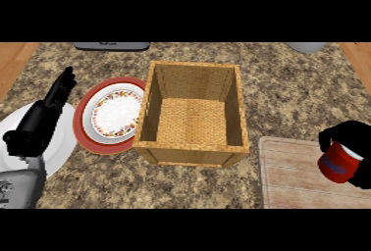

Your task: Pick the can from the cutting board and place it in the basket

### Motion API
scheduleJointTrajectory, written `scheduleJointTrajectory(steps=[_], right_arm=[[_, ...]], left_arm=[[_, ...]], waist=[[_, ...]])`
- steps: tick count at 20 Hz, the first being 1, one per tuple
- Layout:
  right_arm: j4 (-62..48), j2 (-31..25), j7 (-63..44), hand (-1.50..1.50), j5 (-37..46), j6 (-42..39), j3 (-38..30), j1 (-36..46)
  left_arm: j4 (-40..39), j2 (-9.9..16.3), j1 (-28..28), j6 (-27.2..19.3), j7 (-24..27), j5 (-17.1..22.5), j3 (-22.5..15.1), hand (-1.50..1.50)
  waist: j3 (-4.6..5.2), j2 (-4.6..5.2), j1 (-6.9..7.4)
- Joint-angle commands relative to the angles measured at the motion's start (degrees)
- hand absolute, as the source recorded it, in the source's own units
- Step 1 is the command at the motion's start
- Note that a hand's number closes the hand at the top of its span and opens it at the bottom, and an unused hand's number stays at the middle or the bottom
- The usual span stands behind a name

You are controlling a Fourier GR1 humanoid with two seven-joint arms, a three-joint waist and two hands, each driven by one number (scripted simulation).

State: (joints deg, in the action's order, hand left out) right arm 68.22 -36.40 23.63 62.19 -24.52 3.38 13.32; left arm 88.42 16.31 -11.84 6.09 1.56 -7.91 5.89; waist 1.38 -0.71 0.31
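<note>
A red can (338, 163) with a blue label and white top is tilted above the wooden cutting board (293, 176) at the lower right. My right hand (360, 147) is curled round it from behind and from the right, hiding part of it. The wicker basket (235, 112) stands in the middle of the counter, to the left of the board, and nothing shows inside it. My left hand (39, 122) rests open at the left edge, fingers pointing up.
A red-rimmed plate (91, 125) with a flowered plate on it lies just left of the basket. A white plate (62, 147) sits under my left hand. A grey object (112, 46) and a grey bowl (310, 47) sit at the counter's far edge.
</note>
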Motion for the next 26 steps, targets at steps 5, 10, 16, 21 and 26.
scheduleJointTrajectory(steps=[5,10,16,21,26], right_arm=[[-3.12,8.91,-16.68,1.5,1.73,12.59,-8.66,3.6],[0.55,8.84,-13.95,1.5,-6.21,16.98,-17.68,7.12],[10.6,18.72,-13.4,1.5,-22.46,13.31,-23.14,14.55],[24.46,17.33,-22.26,1.5,-30.01,2.3,-23.62,19.3],[29.42,19.44,-37.03,1.5,-38.09,-6.15,-22.22,30.76]], left_arm=[[1.98,-0.3,-0.82,0.81,-2.98,0.36,-0.71,0.0],[0.03,-1.7,2.59,-0.79,0.48,-0.96,-0.91,0.0],[1.25,-0.47,0.62,-0.86,-1.17,-1.0,0.06,0.0],[2.44,-1.62,1.81,-0.8,-2.76,-1.15,-0.93,0.0],[-1.59,0.28,-1.74,0.28,-0.63,-0.27,1.39,0.0]], waist=[[-1.45,0.72,0.1],[-1.4,0.54,-0.58],[-1.38,-0.05,-1.05],[-1.3,0.04,-1.19],[-1.26,0.34,-0.99]])
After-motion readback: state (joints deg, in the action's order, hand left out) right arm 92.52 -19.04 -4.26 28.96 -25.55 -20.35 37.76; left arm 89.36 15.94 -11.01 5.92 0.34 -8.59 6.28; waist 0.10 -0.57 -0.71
